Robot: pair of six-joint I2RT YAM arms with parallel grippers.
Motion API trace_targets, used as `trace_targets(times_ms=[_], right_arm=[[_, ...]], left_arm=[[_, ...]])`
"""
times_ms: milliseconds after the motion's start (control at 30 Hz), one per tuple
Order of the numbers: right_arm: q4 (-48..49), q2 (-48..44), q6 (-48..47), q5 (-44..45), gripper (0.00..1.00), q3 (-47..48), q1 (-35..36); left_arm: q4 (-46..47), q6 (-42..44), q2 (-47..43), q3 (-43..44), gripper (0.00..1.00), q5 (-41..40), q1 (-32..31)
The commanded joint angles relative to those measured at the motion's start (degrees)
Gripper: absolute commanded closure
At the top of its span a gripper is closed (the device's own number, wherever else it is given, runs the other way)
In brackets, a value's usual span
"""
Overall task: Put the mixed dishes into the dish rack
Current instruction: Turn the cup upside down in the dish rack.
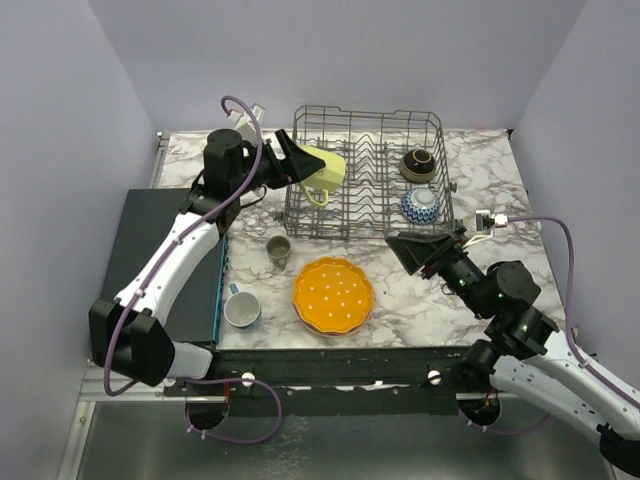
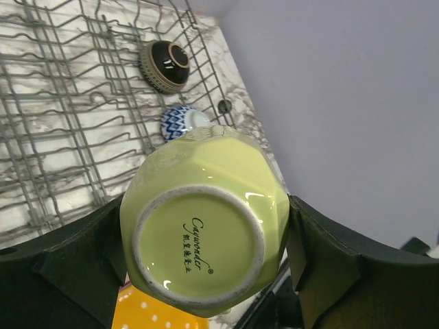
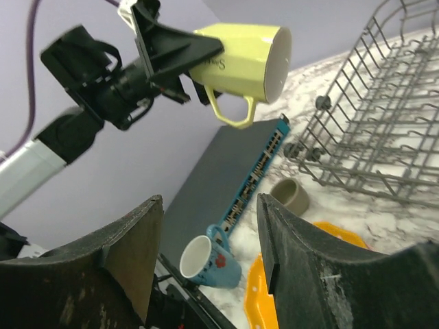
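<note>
My left gripper [image 1: 303, 166] is shut on a yellow mug [image 1: 323, 168], gripping its body near the base. It holds the mug on its side, handle down, above the left end of the dish rack [image 1: 368, 110]. In the left wrist view the mug's base [image 2: 199, 243] fills the space between both fingers. A brown bowl [image 1: 417, 164] and a blue patterned bowl [image 1: 421, 205] sit in the rack's right end. An orange dotted plate [image 1: 333, 294], a blue mug [image 1: 241, 308] and a small grey cup [image 1: 278, 249] rest on the marble. My right gripper [image 1: 405, 245] hovers open and empty by the rack's front right corner.
A dark flat mat [image 1: 165, 260] with a blue edge lies left of the marble top. Purple walls close in the left, back and right. In the right wrist view the blue mug [image 3: 209, 260] stands upright near the table's front edge, with the grey cup [image 3: 289, 195] beyond it.
</note>
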Motion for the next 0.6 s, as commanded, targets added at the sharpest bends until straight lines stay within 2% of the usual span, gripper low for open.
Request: trace_targets(times_ms=[0,300,567], right_arm=[[-9.26,-1.79,-2.34,2.61,0.38,0.96,0.24],[-15.71,-3.71,-3.90,3.48,0.37,1.62,0.24],[-19.32,-4.78,-4.30,1.83,0.37,2.49,0.24]], left_arm=[[0.03,5.72,4.60,8.12,1.00,-5.87,-1.04],[-5.39,14.67,17.94,21.00,1.00,-18.43,-6.71],[-9.46,20.59,30.26,33.39,1.00,-29.88,-9.19]])
